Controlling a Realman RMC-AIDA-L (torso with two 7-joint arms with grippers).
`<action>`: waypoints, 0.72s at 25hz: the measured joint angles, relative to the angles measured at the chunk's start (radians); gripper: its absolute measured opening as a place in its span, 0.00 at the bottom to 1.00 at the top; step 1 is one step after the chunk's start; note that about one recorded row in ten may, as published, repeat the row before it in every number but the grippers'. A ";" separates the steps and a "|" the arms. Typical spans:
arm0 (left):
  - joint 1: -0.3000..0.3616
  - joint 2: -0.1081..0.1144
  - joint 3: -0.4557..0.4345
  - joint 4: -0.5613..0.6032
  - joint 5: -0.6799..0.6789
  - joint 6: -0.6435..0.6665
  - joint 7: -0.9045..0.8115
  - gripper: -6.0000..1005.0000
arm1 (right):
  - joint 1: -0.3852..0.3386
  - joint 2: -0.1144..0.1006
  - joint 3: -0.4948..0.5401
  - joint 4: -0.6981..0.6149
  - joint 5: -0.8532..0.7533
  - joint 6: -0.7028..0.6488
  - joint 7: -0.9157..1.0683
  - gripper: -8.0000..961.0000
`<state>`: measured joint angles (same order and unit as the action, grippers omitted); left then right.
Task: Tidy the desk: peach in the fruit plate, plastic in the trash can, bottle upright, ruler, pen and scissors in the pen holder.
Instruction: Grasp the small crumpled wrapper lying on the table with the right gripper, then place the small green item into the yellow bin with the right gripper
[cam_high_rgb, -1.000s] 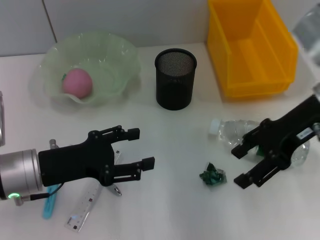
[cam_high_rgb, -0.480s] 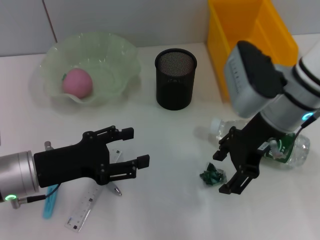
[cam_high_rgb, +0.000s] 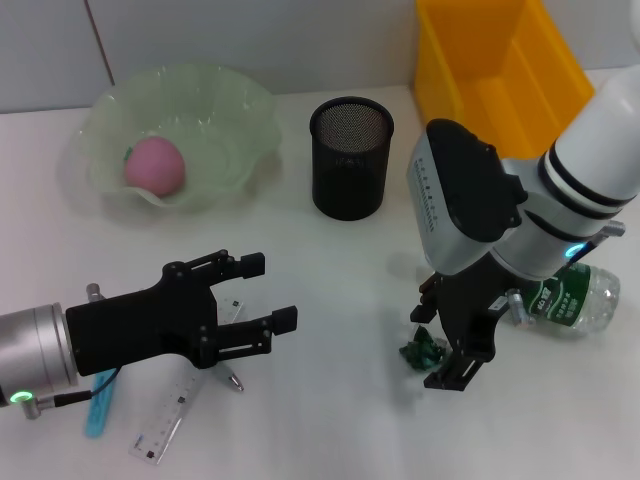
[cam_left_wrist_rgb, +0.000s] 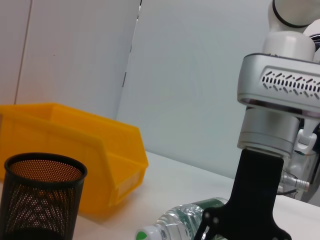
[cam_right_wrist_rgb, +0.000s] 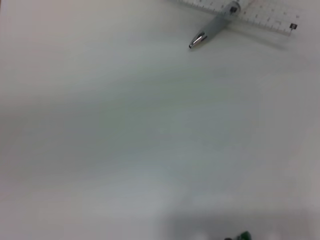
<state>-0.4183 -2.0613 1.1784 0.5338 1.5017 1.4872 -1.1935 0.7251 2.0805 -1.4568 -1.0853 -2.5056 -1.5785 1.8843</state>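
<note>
A crumpled green plastic (cam_high_rgb: 424, 351) lies on the white table, with my open right gripper (cam_high_rgb: 432, 345) pointing down at it, one finger on either side. Its edge shows as plastic (cam_right_wrist_rgb: 243, 236) in the right wrist view. The clear bottle (cam_high_rgb: 566, 300) lies on its side behind the right arm, also bottle (cam_left_wrist_rgb: 182, 225). The pink peach (cam_high_rgb: 154, 165) sits in the pale green fruit plate (cam_high_rgb: 235, 110). My left gripper (cam_high_rgb: 268, 292) hovers open over the ruler (cam_high_rgb: 168, 417), the pen (cam_high_rgb: 232, 379) and the blue-handled scissors (cam_high_rgb: 100, 405). The black mesh pen holder (cam_high_rgb: 350, 158) stands empty.
A yellow bin (cam_high_rgb: 500, 95) stands at the back right, beside the pen holder (cam_left_wrist_rgb: 40, 200) and seen as bin (cam_left_wrist_rgb: 85, 150) from the left wrist. The pen (cam_right_wrist_rgb: 212, 27) and ruler (cam_right_wrist_rgb: 260, 17) show far off in the right wrist view.
My right arm has swung in from beside the bottle and now stands over the plastic, fingers pointing down around it. The left gripper has barely shifted.
</note>
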 joint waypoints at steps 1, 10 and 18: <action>0.000 0.000 0.000 0.000 0.000 0.000 0.000 0.82 | 0.000 0.000 -0.005 0.003 0.001 0.005 0.000 0.85; 0.001 0.000 0.000 0.000 0.000 0.006 0.000 0.82 | -0.002 0.004 -0.048 0.022 0.009 0.052 0.001 0.85; 0.003 0.002 0.000 0.003 0.000 0.007 0.000 0.82 | -0.010 0.006 -0.057 0.018 0.017 0.086 0.010 0.75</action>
<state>-0.4158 -2.0593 1.1780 0.5369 1.5019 1.4941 -1.1933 0.7154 2.0863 -1.5136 -1.0674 -2.4887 -1.4928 1.8942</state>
